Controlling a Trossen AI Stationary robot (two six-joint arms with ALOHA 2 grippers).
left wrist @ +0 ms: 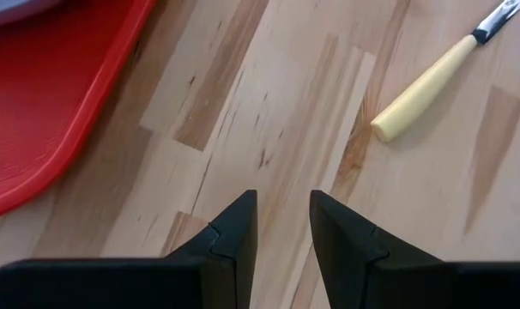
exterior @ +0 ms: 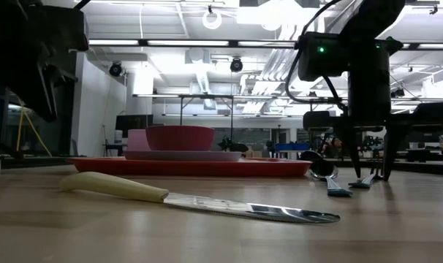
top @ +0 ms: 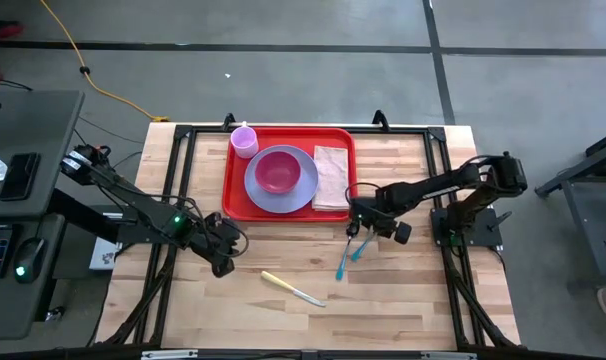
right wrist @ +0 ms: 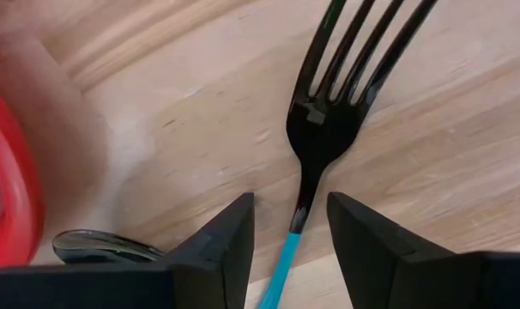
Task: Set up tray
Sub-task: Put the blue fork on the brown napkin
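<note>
Presently, the tray (top: 233, 195) is lying at the far middle of the table (top: 413, 290), carrying a plate (top: 301, 198) with a bowl (top: 276, 171), a cup (top: 244, 141) at its far left corner and a napkin (top: 330, 177) along its right side.

The right hand (top: 355, 222) is hovering just off the tray's near right corner, directly over a fork (right wrist: 324, 129) with a blue handle; the right wrist view is showing the fork's neck running between the two fingers (right wrist: 217, 253), which are standing narrowly apart and gripping nothing yet. A spoon (right wrist: 105, 247) is lying just beside it, towards the tray.

The left hand (top: 221, 262) is waiting near the table's left front, fingers narrowly parted and empty, with a knife (top: 293, 289) lying apart to its right.

Judgement: the step in hand appears to be picking up the fork. To do it well, the right hand should be lowering squarely so both fingers are straddling the thin neck or handle, closing only at table level, and keeping clear of the spoon so it is not being dragged along. The flat fork may slip or pivot if pinched off-centre.
</note>
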